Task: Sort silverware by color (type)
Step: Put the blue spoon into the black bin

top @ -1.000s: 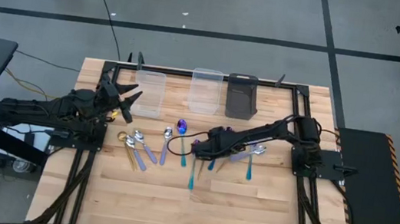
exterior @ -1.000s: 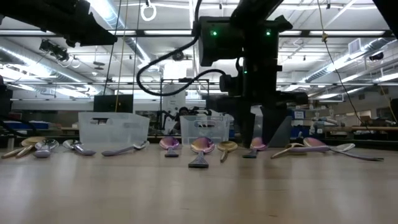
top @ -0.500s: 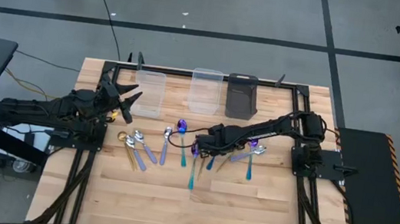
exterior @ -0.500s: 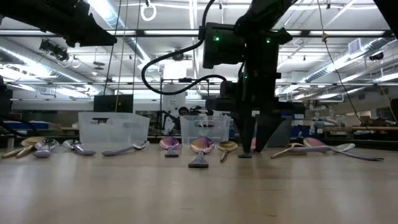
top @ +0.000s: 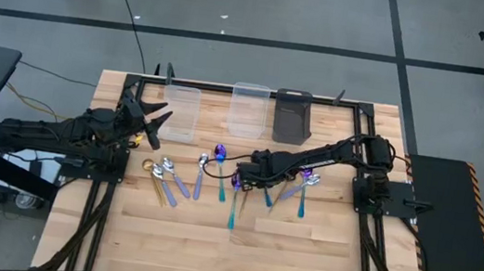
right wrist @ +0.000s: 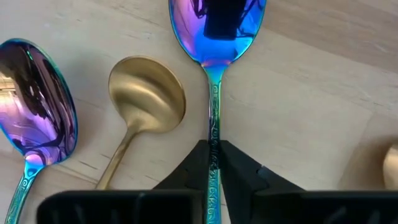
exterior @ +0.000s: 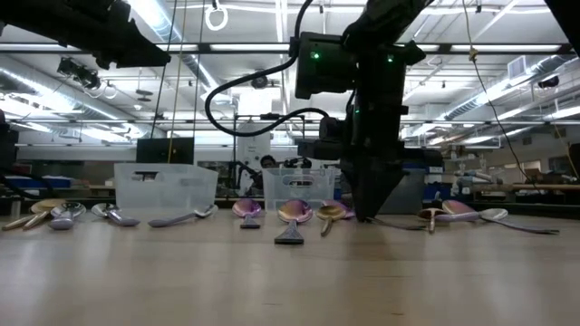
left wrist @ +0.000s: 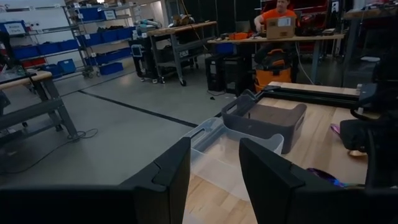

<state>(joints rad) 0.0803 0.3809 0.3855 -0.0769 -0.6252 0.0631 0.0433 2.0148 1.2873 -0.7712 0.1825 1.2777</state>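
Observation:
Several slim spoons lie flat on the wooden table (top: 302, 246): gold and silver ones (top: 161, 179) at the left, iridescent purple-blue ones with teal handles (top: 234, 205) in the middle. My right gripper (top: 260, 177) points down among the middle spoons and is shut on one iridescent spoon (right wrist: 217, 31). Beside that spoon lie a gold spoon (right wrist: 146, 99) and another iridescent spoon (right wrist: 37, 99). My left gripper (top: 156, 120) hovers open and level by the left clear bin (top: 181, 113), away from the spoons. My right gripper pinches the iridescent spoon's teal handle (right wrist: 214, 127) between its two fingers (right wrist: 194, 168), a short way behind the bowl. The fingers come from above, pointing down, one on each side of the handle. The spoon lies on the table, bowl facing up.
Three bins stand in a row at the far edge: two clear ones and a dark one (top: 291, 117). More spoons (top: 305, 189) lie right of my right gripper. Bare wood stretches along the near half of the table. A person sits at a bench (left wrist: 277, 15) in the room beyond.
My right gripper has sunk to the table among the middle spoons, tipped steeper, and shut its fingers on the iridescent spoon's handle. The spoons just beside it have shifted a little on the table.

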